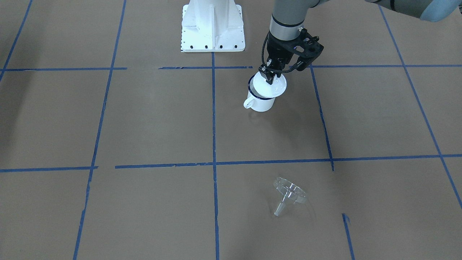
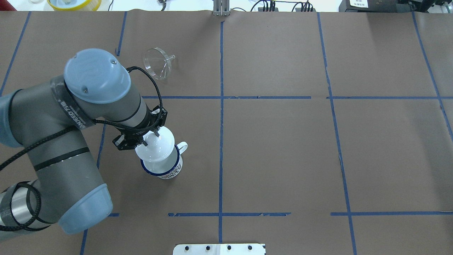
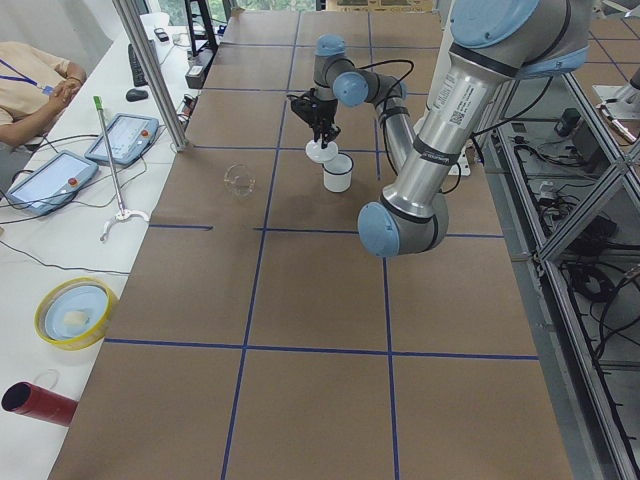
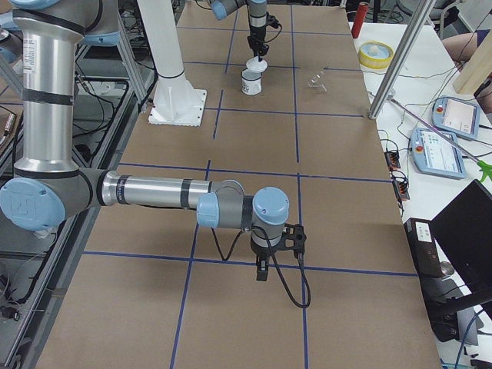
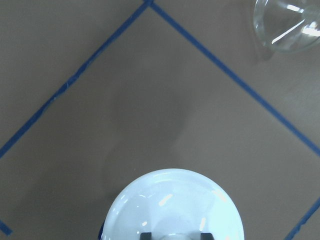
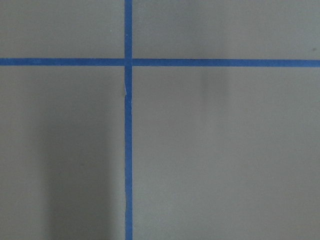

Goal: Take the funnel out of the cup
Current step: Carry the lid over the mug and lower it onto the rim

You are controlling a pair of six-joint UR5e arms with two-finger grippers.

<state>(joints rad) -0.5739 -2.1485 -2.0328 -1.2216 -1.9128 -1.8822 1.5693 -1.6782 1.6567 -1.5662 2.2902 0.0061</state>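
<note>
The funnel (image 2: 158,63) lies on its side on the table (image 2: 283,159), out of the cup (image 2: 168,170). Seen from overhead it sits in the far left part of the table, wide mouth to the left and spout to the right. It is just left of the centre tape line (image 2: 221,141) and near the far edge of the paper.

A cross line of tape and a stretch of bare brown paper run between it and the cup, so the two are well apart. The cup stands upright nearer the robot, left of the centre line, with its loop handle turned to the right.

The left gripper (image 2: 150,136) comes down from the left, its fingers closed on the top centre of a white domed lid (image 2: 155,148). The lid is tilted over the cup's mouth, and part of the dark blue rim shows on the near side. Whether the lid's edge touches the rim cannot be told.

The right gripper (image 4: 262,273) hangs over a tape crossing far to the right; its fingers are apart.
</note>
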